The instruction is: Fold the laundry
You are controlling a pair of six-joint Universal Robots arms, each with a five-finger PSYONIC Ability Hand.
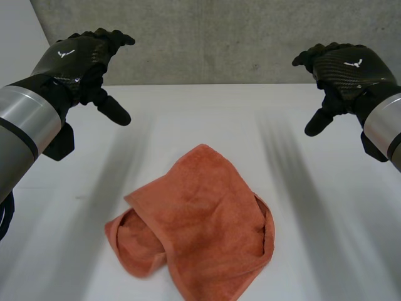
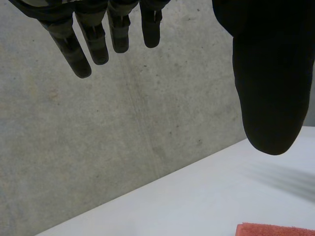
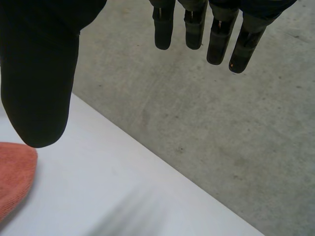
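Arms are reaching forward on both sides of the white table (image 1: 188, 113). The left hand (image 1: 74, 59) and the right hand (image 1: 348, 68) are hanging in the air above its far half, backs up and well apart from each other. Each thumb is pointing inward and down toward the middle.

In the left wrist view, the left hand's fingers (image 2: 81, 51) are stretching out straight and slightly spread. Its thumb (image 2: 268, 83) is standing clear of them and nothing is lying between. The right wrist view is showing the same for the right hand, with straight fingers (image 3: 216, 37), the thumb (image 3: 39, 73) held apart and nothing grasped. Behind both hands a grey concrete wall (image 1: 219, 37) is rising from the table's far edge.

An orange terry towel (image 1: 200, 219) is lying crumpled on the table, one flap doubled loosely over the rest. It is sitting between the two arms, nearer the robot than the hands, and touching neither. The head view is taking in most of the towel. Each wrist view is catching just a bit of its edge on the table, below and beside that hand's thumb.
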